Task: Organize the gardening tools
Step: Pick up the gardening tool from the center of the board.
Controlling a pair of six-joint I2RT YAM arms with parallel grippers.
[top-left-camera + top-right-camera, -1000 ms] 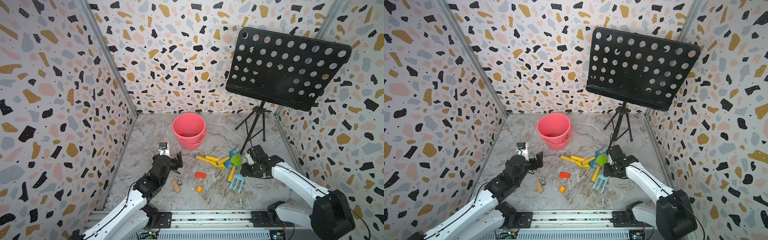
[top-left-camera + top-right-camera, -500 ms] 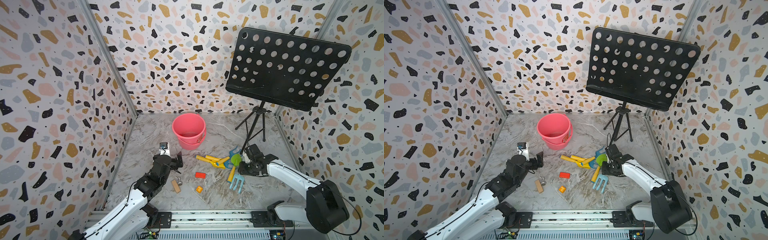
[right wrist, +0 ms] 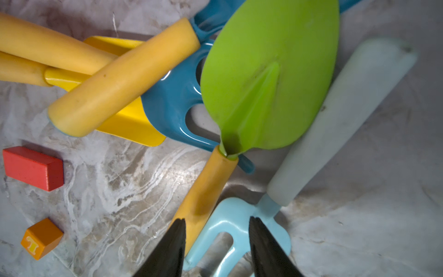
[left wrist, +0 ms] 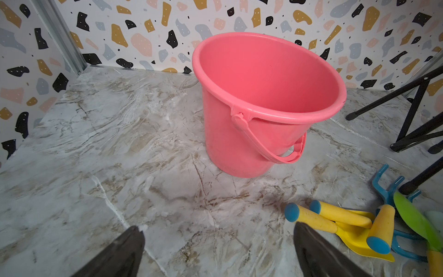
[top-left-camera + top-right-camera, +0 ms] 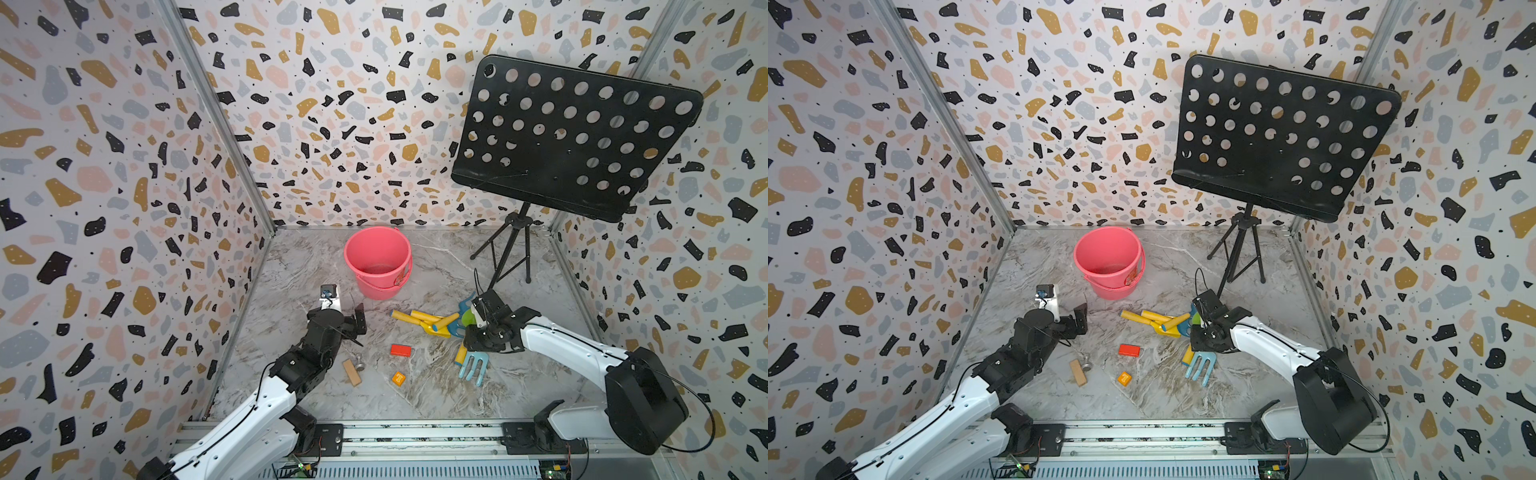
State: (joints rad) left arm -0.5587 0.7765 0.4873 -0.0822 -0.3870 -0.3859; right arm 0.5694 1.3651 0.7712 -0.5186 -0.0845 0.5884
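The five gardening tools (image 5: 440, 326) are heaped together on the marbled floor (image 5: 415, 399), nearer the robot than the pink bucket (image 5: 382, 286) and just beside a foot of the black music stand (image 5: 573, 137). The green trowel (image 3: 268, 84) is laid with its blade over a darker blue rake (image 3: 172, 100). The second blue rake (image 4: 386, 182) is partly covered by that blade, but its prongs, neck and handle are shown. The yellow scoop (image 3: 129, 122) is crossed by a yellow handle, and two more handles are cut off at the edge of the right wrist view. The light-blue fork (image 5: 471, 368) is seen whole in neither top view, its pale handle being hidden there beneath the right arm (image 5: 561, 336).

The right gripper (image 3: 215, 218) is held low over the fork's head and the end of the trowel's handle, its jaws part-way apart. Nothing is seen clamped, though whether either tool is touched cannot be made out. The left gripper (image 4: 217, 227) is spread wide and empty, faced toward the bucket. A red block (image 5: 400, 350), an orange block (image 5: 398, 378), a wooden block (image 5: 351, 372) and a small metal knob (image 5: 360, 365) are scattered on the floor between the two arms.

Against a second ago, the right arm is found turned slightly, its wrist shifted toward the heap; the tools, the blocks and the left arm (image 5: 266, 399) are unchanged
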